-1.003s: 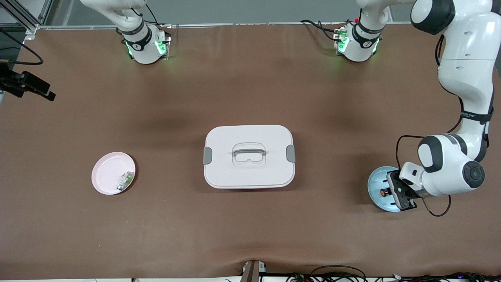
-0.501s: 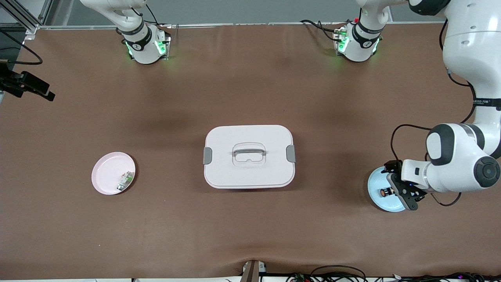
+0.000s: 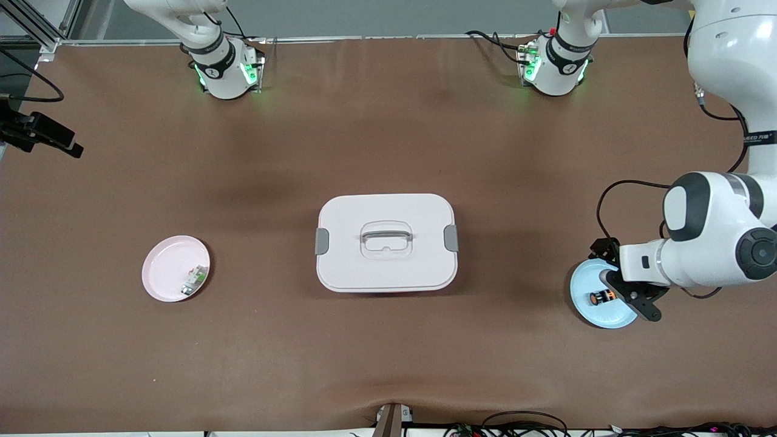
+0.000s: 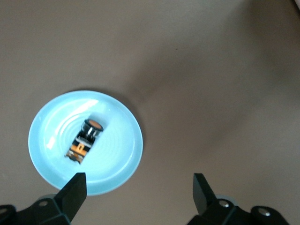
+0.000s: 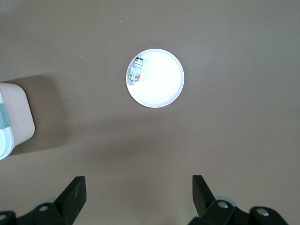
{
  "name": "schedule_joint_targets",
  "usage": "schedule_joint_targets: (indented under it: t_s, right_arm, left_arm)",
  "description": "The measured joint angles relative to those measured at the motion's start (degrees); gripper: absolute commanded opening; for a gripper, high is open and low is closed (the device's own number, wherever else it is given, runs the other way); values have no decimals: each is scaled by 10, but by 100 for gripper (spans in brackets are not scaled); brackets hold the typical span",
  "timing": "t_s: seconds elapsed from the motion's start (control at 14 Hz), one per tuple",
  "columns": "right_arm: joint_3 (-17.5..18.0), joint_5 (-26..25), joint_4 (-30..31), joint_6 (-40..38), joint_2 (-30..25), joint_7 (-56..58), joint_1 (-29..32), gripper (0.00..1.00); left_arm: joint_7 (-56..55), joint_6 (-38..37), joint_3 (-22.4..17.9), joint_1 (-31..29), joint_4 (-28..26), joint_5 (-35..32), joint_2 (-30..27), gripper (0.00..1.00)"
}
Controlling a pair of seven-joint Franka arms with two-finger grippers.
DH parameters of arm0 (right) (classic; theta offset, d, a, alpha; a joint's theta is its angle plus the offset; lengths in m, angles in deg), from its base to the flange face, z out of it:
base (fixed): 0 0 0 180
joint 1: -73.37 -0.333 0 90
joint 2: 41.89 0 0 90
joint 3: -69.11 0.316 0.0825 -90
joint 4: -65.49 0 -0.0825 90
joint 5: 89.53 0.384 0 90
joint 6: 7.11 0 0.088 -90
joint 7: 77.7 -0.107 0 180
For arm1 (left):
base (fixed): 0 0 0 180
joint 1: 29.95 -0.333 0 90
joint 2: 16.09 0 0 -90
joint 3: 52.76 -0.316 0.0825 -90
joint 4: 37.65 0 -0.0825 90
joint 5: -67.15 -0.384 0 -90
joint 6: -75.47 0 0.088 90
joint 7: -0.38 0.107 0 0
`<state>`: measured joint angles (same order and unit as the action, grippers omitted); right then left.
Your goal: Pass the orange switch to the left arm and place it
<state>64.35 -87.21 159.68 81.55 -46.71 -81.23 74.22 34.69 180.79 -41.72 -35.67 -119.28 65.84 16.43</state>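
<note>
From the front, the orange switch (image 3: 601,297) lies on its side in the blue plate (image 3: 584,308), near the table's edge at the left arm's end. The left gripper (image 3: 625,290) hangs over the plate with its fingers spread wide and nothing in them. The white box (image 3: 386,241) sits in the middle of the table. The pink plate (image 3: 165,274) holds a small green part (image 3: 193,280).

In the left wrist view, the switch (image 4: 85,141) is no longer between the fingers (image 4: 72,193). I think the gripper should leave it in the plate and move up and away.

In the right wrist view, the right gripper (image 5: 138,196) waits up high, fingers spread, over the brown table (image 5: 234,140) near the pink plate (image 5: 161,91).
</note>
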Motion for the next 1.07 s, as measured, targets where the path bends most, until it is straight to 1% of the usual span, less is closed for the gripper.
schedule_joint_targets:
  t_s: [0.29,0.64,0.86,1.07]
  right_arm:
    - [-5,-1,-13,1,2,0,1,100]
    - [-7,-1,-23,4,12,0,2,100]
    - [-7,-1,-34,4,21,0,2,100]
    - [-7,-1,-38,4,24,0,2,100]
  left_arm:
    - [-187,-51,1,25,1,-1,-42,100]
    - [-361,-95,3,26,1,-1,-105,100]
    - [-391,-107,1,24,1,-3,-136,100]
    - [-391,-107,-10,13,11,-35,-146,100]
